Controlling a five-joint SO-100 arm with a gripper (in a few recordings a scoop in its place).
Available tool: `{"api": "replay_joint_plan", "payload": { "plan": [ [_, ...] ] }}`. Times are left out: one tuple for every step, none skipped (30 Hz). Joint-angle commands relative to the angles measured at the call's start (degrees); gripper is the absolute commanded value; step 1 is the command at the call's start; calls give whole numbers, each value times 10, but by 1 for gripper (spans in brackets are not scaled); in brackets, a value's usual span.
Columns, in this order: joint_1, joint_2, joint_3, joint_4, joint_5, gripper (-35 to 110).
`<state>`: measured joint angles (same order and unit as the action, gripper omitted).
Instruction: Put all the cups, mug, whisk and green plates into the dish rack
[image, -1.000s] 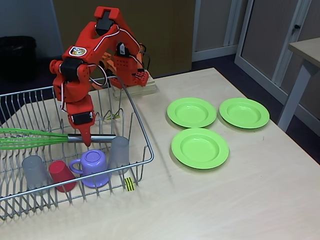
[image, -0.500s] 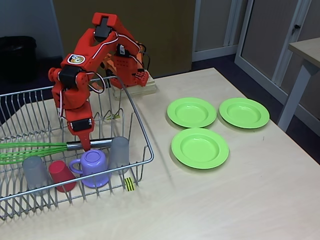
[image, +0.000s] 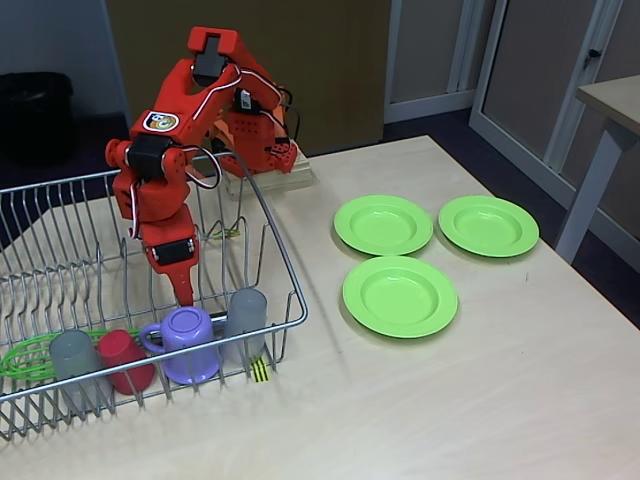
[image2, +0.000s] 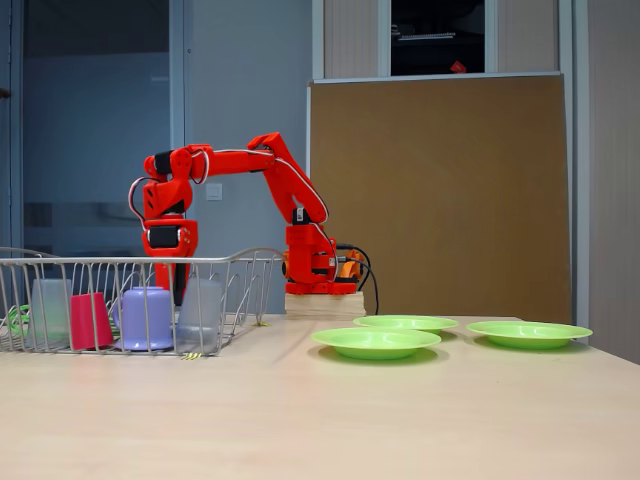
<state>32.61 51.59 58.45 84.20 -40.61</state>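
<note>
Along the near wall of the dish rack (image: 285, 300), just behind its striped tag (image: 259, 369), four vessels stand upside down in a row: a grey cup (image: 72, 358) at the left, the red cup (image: 124, 358) beside it, the purple mug (image: 186, 343) next, and a second grey cup (image: 246, 318) nearest the rack's right end. The whisk (image: 25, 354) lies low on the rack floor behind the left cups, its green loops reaching toward the rack's left edge; its handle is hidden behind the cups. Just behind the mug and apart from it, the red gripper (image: 183, 287) points straight down inside the rack, holding nothing; whether its fingers are parted or closed cannot be told. To the right of the rack the bare table (image: 420, 420) lies open, wide toward the near edge. Farther back three green plates (image: 400, 295) sit flat on it, one nearer and two behind, close together, well apart from the rack. The arm's base (image: 262, 160) stands at the table's far edge.
</note>
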Motion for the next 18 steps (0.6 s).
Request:
{"api": "replay_joint_plan", "payload": {
  "plan": [
    [-4, 23, -15, 19, -2, 19],
    [-4, 27, -15, 19, 0, 19],
    [-7, 30, -14, 19, 3, 19],
    [-10, 34, -13, 20, 4, 19],
    [-13, 39, -13, 20, 6, 19],
    [-17, 45, -14, 22, 9, 19],
    [-22, 52, -16, 24, 10, 19],
    [-26, 60, -17, 26, 11, 18],
    [-30, 69, -18, 30, 14, 18],
    [-35, 77, -22, 37, 16, 18],
    [-40, 86, -26, 44, 17, 18],
    [-46, 95, -30, 51, 19, 18],
    [-51, 105, -32, 56, 22, 18],
    [-55, 116, -33, 62, 25, 18],
    [-60, 127, -33, 69, 28, 17],
    [-65, 138, -33, 75, 32, 17],
    [-71, 149, -33, 79, 34, 17],
    [-81, 163, -33, 83, 36, 17]
  ]
}}
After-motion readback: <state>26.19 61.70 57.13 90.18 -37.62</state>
